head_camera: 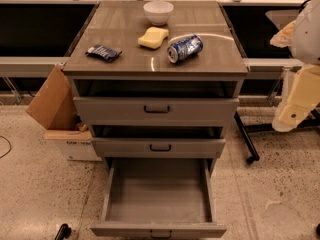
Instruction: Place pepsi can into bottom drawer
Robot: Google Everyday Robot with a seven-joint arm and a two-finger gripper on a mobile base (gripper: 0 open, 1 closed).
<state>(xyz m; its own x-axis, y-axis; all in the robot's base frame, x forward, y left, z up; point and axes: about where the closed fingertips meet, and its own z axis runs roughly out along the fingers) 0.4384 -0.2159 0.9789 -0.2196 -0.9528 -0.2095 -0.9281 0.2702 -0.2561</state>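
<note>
The pepsi can (184,48), blue with silver ends, lies on its side on the cabinet top (125,64), right of centre. The bottom drawer (157,189) is pulled out towards me; its grey floor is bare, and its front panel is at the lower edge of the view. The two shallower drawers above it are pushed in further. My gripper (291,109), cream coloured, hangs at the far right of the view beside the cabinet. It is above the level of the cabinet top and well apart from the can, with nothing seen in it.
On the cabinet top are a white bowl (158,11), a yellow sponge (153,37) and a flat dark-blue snack packet (103,52). Cardboard boxes (55,104) lean at the cabinet's left. A black leg (246,139) stands at its right.
</note>
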